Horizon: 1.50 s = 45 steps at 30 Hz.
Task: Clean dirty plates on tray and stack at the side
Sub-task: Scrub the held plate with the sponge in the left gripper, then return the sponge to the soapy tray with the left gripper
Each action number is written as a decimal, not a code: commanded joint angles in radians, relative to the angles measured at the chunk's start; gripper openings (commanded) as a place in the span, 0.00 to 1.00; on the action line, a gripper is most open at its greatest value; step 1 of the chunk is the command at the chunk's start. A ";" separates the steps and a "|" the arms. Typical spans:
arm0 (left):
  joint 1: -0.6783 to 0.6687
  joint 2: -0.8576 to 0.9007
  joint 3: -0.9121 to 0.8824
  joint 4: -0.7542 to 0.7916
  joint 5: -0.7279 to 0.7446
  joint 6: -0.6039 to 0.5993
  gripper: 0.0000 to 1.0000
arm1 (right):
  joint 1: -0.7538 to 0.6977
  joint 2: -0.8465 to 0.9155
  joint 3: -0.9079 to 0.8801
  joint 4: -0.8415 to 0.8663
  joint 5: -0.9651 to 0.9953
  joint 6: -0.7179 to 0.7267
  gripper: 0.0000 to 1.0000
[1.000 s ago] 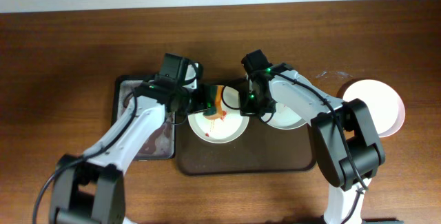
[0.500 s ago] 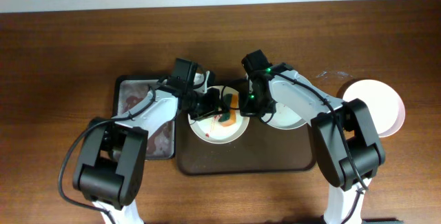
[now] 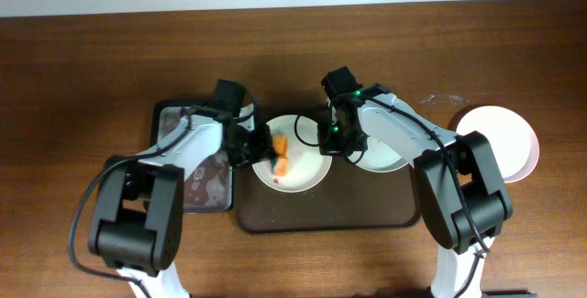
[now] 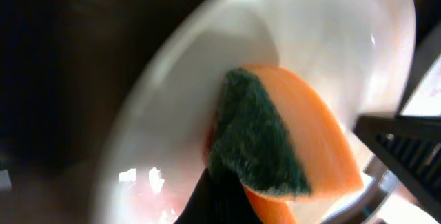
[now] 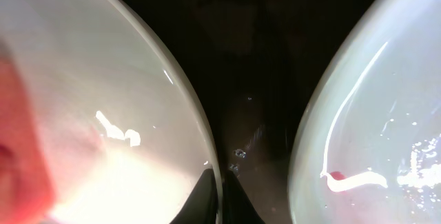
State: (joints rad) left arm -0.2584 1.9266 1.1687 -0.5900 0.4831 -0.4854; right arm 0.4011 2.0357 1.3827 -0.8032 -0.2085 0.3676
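Scrubbing plate [image 3: 303, 177] on tray [image 3: 367, 212], sponge [image 3: 281, 156] clamped in left gripper [image 3: 264, 147]. Pinching its rim with right gripper [image 3: 326, 142], probably steadying it.

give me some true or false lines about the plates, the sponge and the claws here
1. The left claw presses a sponge onto the middle plate. True.
2. The sponge is blue. False: it is orange with a dark green face.
3. All three plates sit on the brown tray. False: the far plate rests on the table, right of the tray.
4. The right claw pinches the middle plate's rim. True.
5. The second tray plate is spotless. False: it shows a red smear.
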 commanded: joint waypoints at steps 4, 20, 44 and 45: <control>-0.003 -0.111 -0.002 -0.078 -0.185 0.148 0.00 | 0.005 0.015 -0.010 -0.005 0.018 0.004 0.04; -0.164 0.004 0.026 0.203 -0.034 -0.132 0.00 | 0.005 0.015 -0.010 -0.013 0.018 0.004 0.04; -0.057 -0.122 0.069 -0.143 -0.366 -0.072 0.00 | 0.005 0.015 -0.010 -0.012 0.018 0.004 0.04; -0.057 -0.143 0.084 -0.150 -0.339 -0.050 0.00 | 0.005 0.015 -0.010 -0.012 0.018 0.004 0.04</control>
State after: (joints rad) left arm -0.3199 1.8511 1.2091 -0.7277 0.1410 -0.6163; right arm 0.4011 2.0357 1.3827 -0.8116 -0.2153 0.3664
